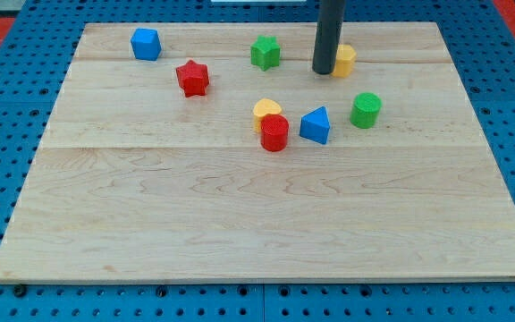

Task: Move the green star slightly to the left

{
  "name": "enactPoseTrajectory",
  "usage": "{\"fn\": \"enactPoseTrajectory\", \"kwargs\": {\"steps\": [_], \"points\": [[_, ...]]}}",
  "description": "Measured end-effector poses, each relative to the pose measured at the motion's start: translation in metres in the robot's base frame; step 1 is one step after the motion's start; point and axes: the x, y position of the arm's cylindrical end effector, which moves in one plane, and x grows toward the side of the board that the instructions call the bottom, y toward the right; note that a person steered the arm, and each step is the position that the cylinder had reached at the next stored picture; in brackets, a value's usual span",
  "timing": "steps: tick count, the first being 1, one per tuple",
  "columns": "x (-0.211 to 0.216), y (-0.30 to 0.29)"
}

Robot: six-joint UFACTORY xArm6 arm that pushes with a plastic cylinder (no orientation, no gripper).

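green star [265,52] near surface [240,233] top, left of tip [324,72] | no pincer, only a rod | tip beside yellow block [345,60] | push star's right face leftward, briefly

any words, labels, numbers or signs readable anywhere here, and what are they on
None: no text, label, number or sign can be read in the camera view.
The wooden board, my tip and the blocks, such as the green star, are all plain and unmarked.
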Motion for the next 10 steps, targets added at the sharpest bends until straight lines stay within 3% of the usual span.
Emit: {"fn": "enactPoseTrajectory", "kwargs": {"steps": [2, 5, 6, 7, 8, 9, 10], "points": [[-0.005, 0.059], [-0.029, -0.117], [-0.034, -0.116], [-0.077, -0.123], [-0.095, -0.181], [-0.047, -0.226], [-0.039, -0.255]]}}
